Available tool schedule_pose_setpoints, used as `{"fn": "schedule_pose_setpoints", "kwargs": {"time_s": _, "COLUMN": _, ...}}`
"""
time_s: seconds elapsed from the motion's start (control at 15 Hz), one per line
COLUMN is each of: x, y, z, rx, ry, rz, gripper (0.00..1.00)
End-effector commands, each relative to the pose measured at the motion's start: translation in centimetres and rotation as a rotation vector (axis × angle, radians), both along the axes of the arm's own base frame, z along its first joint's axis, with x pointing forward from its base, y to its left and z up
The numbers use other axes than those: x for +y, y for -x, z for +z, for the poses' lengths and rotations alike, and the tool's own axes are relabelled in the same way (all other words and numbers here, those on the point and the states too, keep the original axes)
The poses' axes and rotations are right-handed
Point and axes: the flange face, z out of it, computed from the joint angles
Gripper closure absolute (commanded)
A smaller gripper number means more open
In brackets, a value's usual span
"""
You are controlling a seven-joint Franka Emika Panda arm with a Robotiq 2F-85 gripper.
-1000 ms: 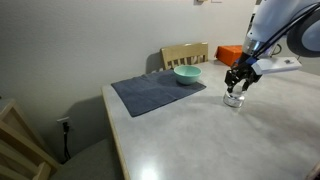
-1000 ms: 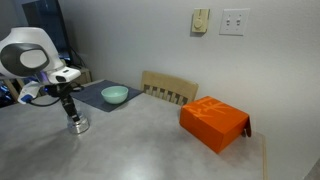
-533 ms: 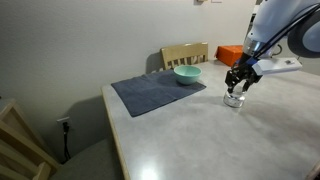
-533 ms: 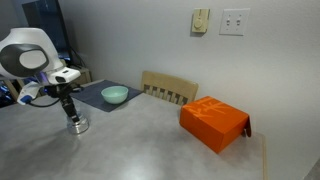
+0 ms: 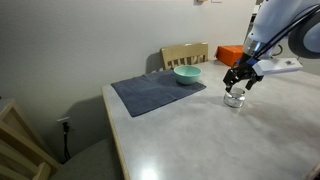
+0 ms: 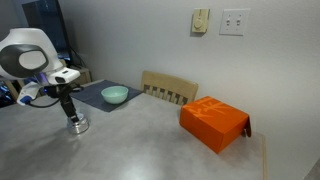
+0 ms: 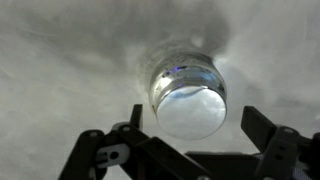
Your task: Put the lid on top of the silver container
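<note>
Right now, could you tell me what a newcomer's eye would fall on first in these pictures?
The bright orange box on the pale table stands out most in an exterior view. Next comes the white robot arm, its gripper open just above the small silver container, which seems to carry the lid. A teal bowl sits on a grey mat nearby.

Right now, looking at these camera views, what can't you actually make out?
Whether the lid sits flush on the silver container: blurred and glary in the wrist view; too small under the gripper in both exterior views.
Orange box: partly hidden behind the arm in an exterior view.
Teal bowl inside: too small in both exterior views.
</note>
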Motion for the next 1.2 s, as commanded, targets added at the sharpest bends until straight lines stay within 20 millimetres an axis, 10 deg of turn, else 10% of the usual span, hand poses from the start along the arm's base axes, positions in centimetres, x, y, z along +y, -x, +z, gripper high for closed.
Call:
{"fn": "schedule_pose_setpoints", "kwargs": {"time_s": 0.0, "x": 0.1, "y": 0.8, "z": 0.3, "rx": -0.005, "ry": -0.001, "rz": 0.020, "gripper": 0.00}}
{"fn": "schedule_pose_setpoints", "kwargs": {"time_s": 0.73, "x": 4.3, "y": 6.5, "z": 4.3, "rx": 0.116, "ry": -0.011, "rz": 0.176, "gripper": 0.00}}
{"fn": "schedule_pose_setpoints", "kwargs": {"time_s": 1.13, "x": 5.0, "y": 6.1, "z": 4.1, "rx": 0.099, "ry": -0.010, "rz": 0.165, "gripper": 0.00}}
